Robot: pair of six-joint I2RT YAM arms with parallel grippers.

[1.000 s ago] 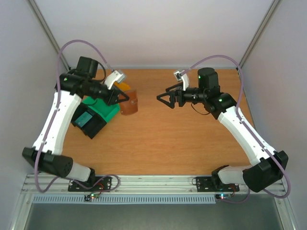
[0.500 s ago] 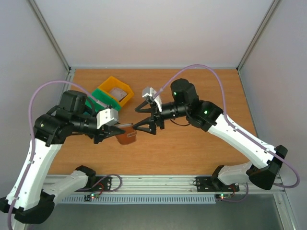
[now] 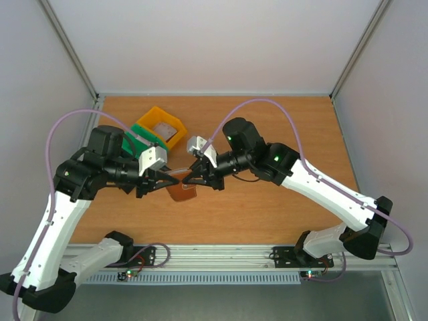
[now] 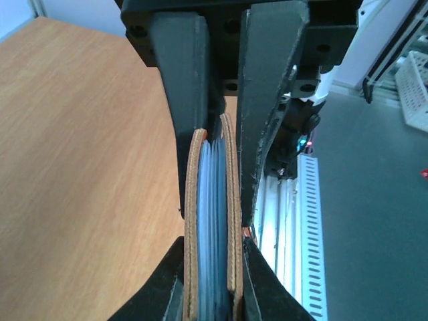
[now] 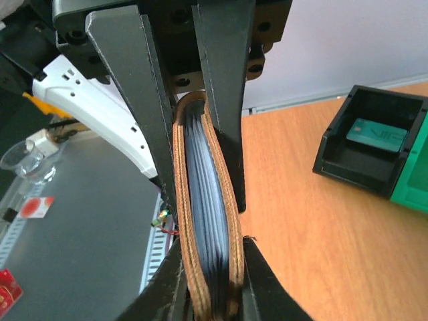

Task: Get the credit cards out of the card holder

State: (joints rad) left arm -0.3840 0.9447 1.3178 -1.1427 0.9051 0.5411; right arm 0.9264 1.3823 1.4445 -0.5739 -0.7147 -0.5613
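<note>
The brown card holder [image 3: 180, 192] hangs above the table between both arms. My left gripper [image 3: 166, 182] is shut on it from the left, and my right gripper [image 3: 192, 178] is shut on it from the right. In the left wrist view the card holder [image 4: 212, 221] stands edge-on, folded, pale blue layers between brown covers, inside my left gripper [image 4: 212, 271]. The right wrist view shows the same card holder [image 5: 204, 214] pinched by my right gripper [image 5: 208, 281], with the other gripper's fingers [image 5: 224, 80] clamping its far end. The credit cards are hidden.
A yellow bin [image 3: 160, 127] stands at the back left, with a green bin [image 3: 142, 138] partly behind my left arm. The green bin [image 5: 414, 180] has a black compartment with a teal object inside. The table's near edge and a slotted rail [image 4: 311, 254] lie below.
My right gripper has moved left onto the card holder and shut on it. The left arm still holds the holder and has shifted noticeably.
</note>
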